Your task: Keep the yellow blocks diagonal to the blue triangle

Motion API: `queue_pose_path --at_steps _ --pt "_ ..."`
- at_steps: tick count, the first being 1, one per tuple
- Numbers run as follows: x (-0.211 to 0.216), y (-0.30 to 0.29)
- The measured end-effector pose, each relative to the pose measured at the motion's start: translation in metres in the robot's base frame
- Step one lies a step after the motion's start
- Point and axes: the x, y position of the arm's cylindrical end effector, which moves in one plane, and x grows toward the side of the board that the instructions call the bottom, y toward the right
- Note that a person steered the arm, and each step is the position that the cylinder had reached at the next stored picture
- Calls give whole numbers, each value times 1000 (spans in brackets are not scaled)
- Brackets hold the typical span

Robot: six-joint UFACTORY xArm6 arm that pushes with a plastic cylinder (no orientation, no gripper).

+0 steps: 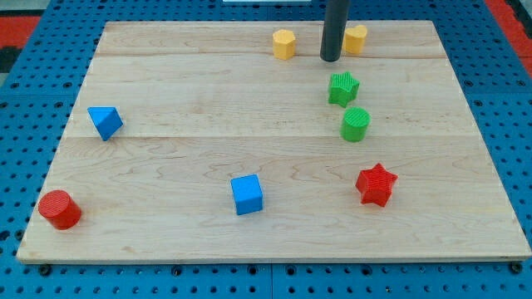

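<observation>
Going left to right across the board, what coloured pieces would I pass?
red cylinder → blue triangle → blue cube → yellow block → green star → yellow heart → green cylinder → red star

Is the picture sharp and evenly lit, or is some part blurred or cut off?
Camera view: light is even and soft, no glare on the wooden board, only faint shadows under blocks; the blue triangle and yellow blocks are sharp; the rod is cropped at the view's top, my tip sharp.
</observation>
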Motion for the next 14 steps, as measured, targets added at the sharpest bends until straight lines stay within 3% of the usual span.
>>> queue_pose_path --at_steps 2,4,5,8,10,12,13,14 --pt "0 34" --pt "-40 156" --pt "-53 110" --pt "-23 -115" --pt "-19 -130" --pt "15 -138" --pt "-45 -126" --pt "-49 -63"
